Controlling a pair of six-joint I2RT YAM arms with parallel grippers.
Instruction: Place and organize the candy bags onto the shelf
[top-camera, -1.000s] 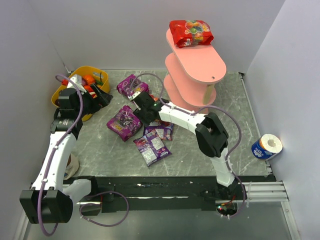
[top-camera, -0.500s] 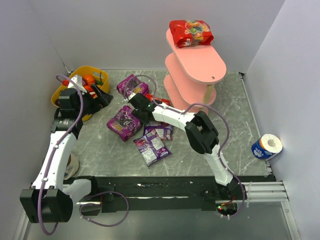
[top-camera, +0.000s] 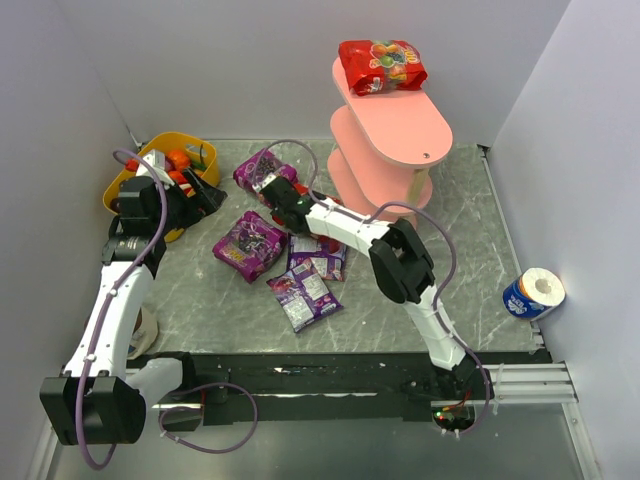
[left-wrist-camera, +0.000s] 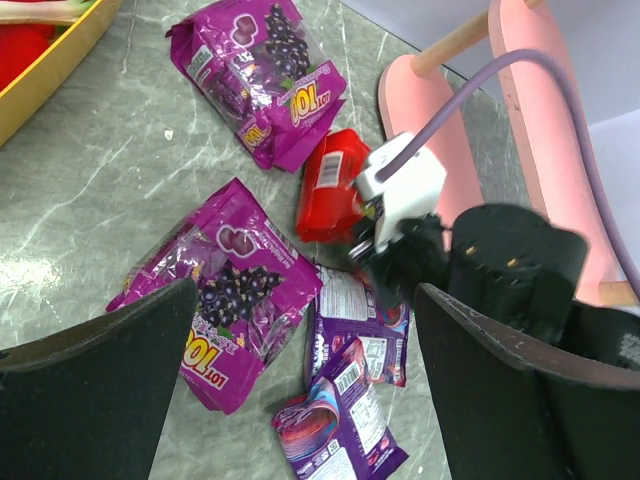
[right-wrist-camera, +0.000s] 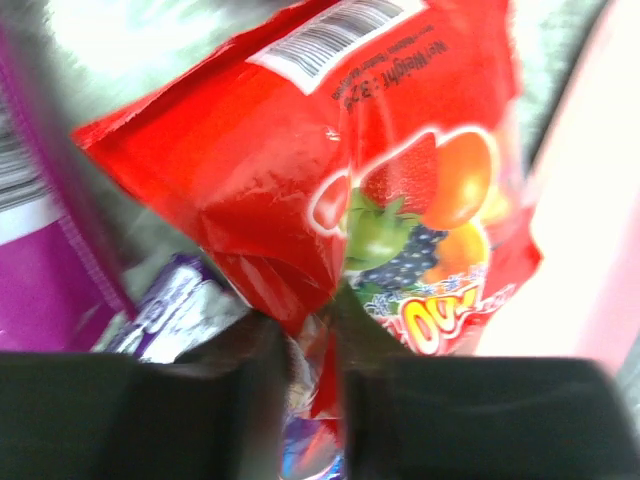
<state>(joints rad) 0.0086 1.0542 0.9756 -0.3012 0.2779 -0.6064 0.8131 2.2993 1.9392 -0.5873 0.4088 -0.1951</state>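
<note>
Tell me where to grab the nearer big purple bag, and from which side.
Probably the purple bag by its left corner, pinched from above. It lies flat, face up on the table, so only its thin sealed rim offers an edge, and bare table lies on its left while smaller bags crowd its right.

i work in a robot test cell, a lab sort of place rather than a home or a shop. plain pale walls (top-camera: 250, 60) box in a small marble-print table (top-camera: 480, 230). my left arm (top-camera: 110, 310) and right arm (top-camera: 400, 262) are bolted to a black rail (top-camera: 330, 378) at its near edge, with purple cables (top-camera: 212, 449) looping loose. the rest is props: a pink shelf (top-camera: 395, 130), candy bags (top-camera: 250, 245), and toy vegetables (top-camera: 178, 160) in a yellow basket (top-camera: 170, 138).
</note>
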